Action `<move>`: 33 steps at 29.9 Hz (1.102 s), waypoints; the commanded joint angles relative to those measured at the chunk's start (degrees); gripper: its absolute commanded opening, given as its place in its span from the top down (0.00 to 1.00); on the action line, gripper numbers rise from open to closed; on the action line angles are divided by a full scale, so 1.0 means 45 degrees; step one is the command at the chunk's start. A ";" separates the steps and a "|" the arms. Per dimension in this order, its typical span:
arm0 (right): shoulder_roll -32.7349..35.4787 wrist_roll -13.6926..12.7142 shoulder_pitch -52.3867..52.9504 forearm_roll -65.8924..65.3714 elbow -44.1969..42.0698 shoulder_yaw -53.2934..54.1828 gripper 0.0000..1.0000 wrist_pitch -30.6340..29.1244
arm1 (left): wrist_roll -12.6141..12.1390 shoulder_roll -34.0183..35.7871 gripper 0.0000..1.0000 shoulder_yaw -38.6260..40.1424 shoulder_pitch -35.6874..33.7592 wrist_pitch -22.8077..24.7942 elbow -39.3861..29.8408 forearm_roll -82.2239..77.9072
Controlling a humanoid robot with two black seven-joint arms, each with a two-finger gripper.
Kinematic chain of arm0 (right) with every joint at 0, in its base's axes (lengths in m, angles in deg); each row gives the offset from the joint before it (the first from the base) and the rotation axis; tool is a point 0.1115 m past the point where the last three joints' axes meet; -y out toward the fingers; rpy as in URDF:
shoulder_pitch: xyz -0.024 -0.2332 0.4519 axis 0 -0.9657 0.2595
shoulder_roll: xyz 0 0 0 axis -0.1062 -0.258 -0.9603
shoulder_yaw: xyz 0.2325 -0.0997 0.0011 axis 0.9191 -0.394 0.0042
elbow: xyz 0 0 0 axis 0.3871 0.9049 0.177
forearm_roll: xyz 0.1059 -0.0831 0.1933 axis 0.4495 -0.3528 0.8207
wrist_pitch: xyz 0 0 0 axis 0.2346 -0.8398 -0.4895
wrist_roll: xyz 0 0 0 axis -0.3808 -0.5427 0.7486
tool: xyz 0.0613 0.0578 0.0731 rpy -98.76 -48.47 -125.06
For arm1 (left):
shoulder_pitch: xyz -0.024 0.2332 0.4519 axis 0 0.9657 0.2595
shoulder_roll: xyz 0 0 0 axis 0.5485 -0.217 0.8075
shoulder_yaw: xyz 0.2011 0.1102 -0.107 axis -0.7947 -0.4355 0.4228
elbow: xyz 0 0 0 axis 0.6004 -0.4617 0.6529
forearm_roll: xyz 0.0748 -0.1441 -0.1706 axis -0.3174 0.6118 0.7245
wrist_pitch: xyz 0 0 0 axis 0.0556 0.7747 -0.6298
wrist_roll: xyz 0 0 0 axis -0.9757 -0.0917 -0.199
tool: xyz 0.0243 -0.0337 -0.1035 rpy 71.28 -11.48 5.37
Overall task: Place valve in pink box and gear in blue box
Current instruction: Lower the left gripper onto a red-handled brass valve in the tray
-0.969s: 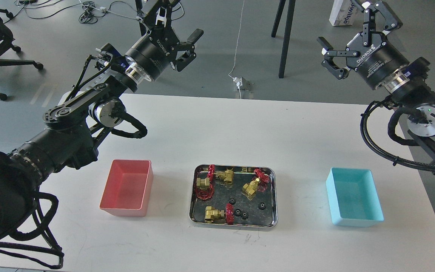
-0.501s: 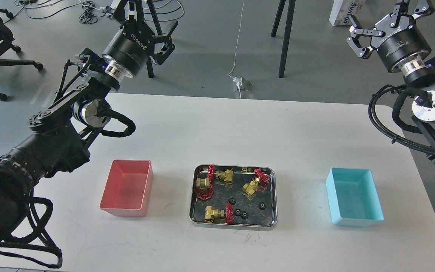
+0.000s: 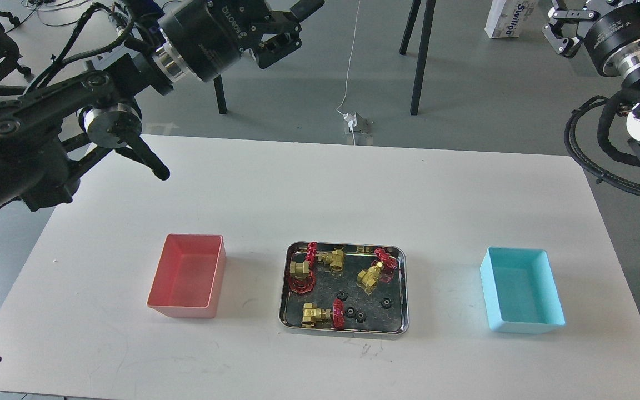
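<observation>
The left arm comes in from the left side and reaches up high toward the top of the view. Its left end effector (image 3: 292,25) is near the top edge, and its two fingers are spread apart with nothing between them. The right arm is up in the top right corner. Only part of the right end effector (image 3: 567,25) shows, so I cannot tell how its fingers stand.

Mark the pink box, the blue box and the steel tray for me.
pink box (image 3: 186,276): head view, on its bare inside floor.
blue box (image 3: 523,291): head view, on its bare inside floor.
steel tray (image 3: 344,331): head view, on its near rim.
</observation>
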 commanded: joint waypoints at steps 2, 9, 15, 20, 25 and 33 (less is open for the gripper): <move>0.0043 -0.0749 -0.0009 -0.0001 -0.0086 0.0032 0.01 -0.0005 | 0.0002 0.0501 0.00 -0.4747 -0.3621 -0.0580 -0.1877 -0.2963; 0.0004 -0.0770 -0.0204 -0.0001 -0.0105 0.0033 0.01 -0.0005 | 0.0002 -0.2853 0.01 -1.2011 -0.6323 -0.5241 -0.3074 -0.6931; -0.0055 -0.0789 -0.0459 -0.0020 -0.0690 -0.0065 0.01 -0.0083 | 0.0002 -0.4695 0.01 -1.4483 -0.5154 -0.7791 -0.0787 -0.8437; -0.0094 -0.0867 -0.0323 -0.0020 -0.0847 -0.0046 0.01 -0.0083 | 0.0002 -0.5144 0.01 -1.4522 -0.3982 -0.7830 -0.0534 -0.8615; -0.0269 -0.2056 0.0963 -0.0020 -0.0906 -0.0084 0.01 -0.0025 | 0.0002 -0.5223 0.01 -1.4483 -0.3277 -0.7966 -0.0182 -0.8674; -0.0992 -0.2508 0.2022 -0.0001 -0.1980 -0.0085 0.01 -0.0025 | 0.0002 -0.5184 0.01 -1.4385 -0.2652 -0.8318 0.0326 -0.8751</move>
